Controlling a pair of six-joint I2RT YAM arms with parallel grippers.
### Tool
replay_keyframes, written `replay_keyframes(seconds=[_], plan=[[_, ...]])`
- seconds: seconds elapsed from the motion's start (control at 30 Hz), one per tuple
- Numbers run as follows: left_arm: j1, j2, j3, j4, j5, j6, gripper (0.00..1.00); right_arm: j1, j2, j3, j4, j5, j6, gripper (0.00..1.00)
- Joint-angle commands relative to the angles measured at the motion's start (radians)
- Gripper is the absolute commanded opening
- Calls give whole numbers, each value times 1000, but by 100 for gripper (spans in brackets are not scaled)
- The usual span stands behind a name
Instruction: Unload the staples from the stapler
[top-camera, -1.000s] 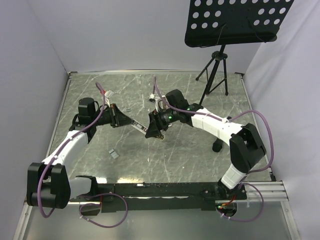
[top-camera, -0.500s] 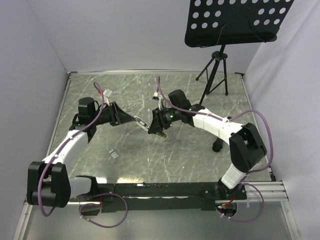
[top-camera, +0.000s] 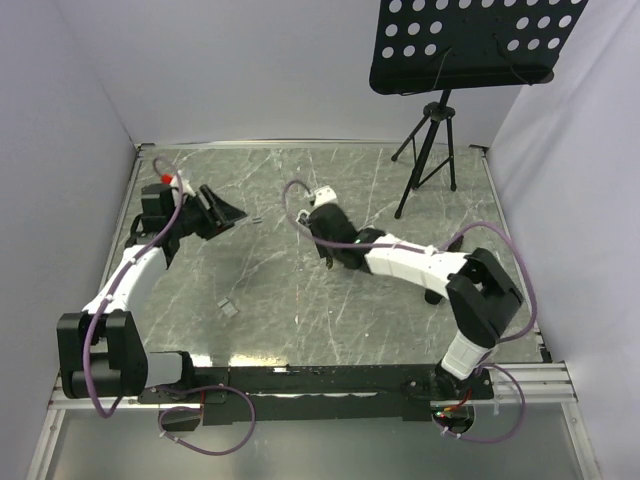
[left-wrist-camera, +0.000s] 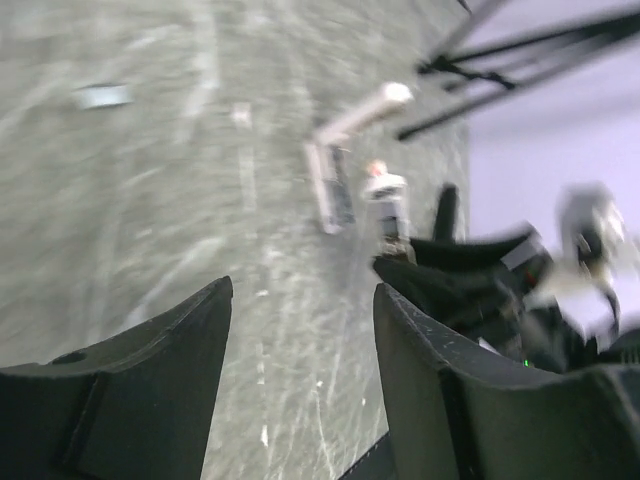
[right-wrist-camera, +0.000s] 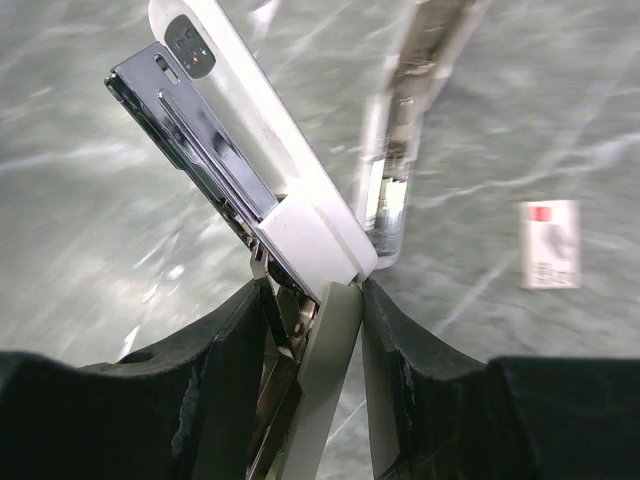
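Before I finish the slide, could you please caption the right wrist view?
Right gripper clamps the opened stapler; a small box lies on the table beyond.

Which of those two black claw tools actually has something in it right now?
The right tool: it is clamped on the white stapler, which is hinged open. The left tool stands open with nothing in it.
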Motion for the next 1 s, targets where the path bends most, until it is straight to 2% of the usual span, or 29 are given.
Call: replay_keyframes(seconds=[0.0, 0.07, 0.1, 0.2, 0.37, 0.57, 0.63, 0.73, 0.77, 0.8, 0.83, 0.87, 0.9, 0.97], plan=[[80, -49, -78, 6, -14, -50, 63, 106, 53, -5, 169, 553, -33, 7], [109, -70, -101, 1, -12, -41, 63, 161, 99, -1, 205, 659, -68, 7], [115, -77, -106, -6, -17, -34, 63, 180, 119, -1, 279, 739, -122, 6], [132, -98, -121, -28, -32, -11, 64, 226, 199, 15, 348, 839, -205, 7], [143, -142, -173, -31, -78, -9, 66, 292, 323, 61, 300, 933, -220, 8], [203, -159, -200, -57, -153, -61, 67, 381, 447, 22, 524, 1022, -406, 9], [218, -162, -195, -77, -172, -64, 67, 401, 484, 38, 541, 1046, -467, 10], [223, -166, -197, -77, -175, -70, 68, 410, 537, -1, 818, 1051, -680, 11], [223, -163, -198, -72, -167, -72, 68, 413, 570, -33, 920, 1060, -849, 12], [224, -161, -197, -74, -166, -73, 68, 415, 595, -37, 1151, 1069, -947, 13], [224, -159, -197, -77, -167, -70, 68, 416, 624, -39, 1287, 1078, -1066, 14], [224, -158, -197, -81, -167, -70, 68, 419, 695, -38, 1511, 1080, -1397, 15], [224, -162, -197, -83, -170, -69, 68, 419, 743, -19, 1849, 1083, -1581, 15], [229, -170, -200, -80, -172, -73, 68, 418, 788, 31, 1854, 1074, -1674, 11]])
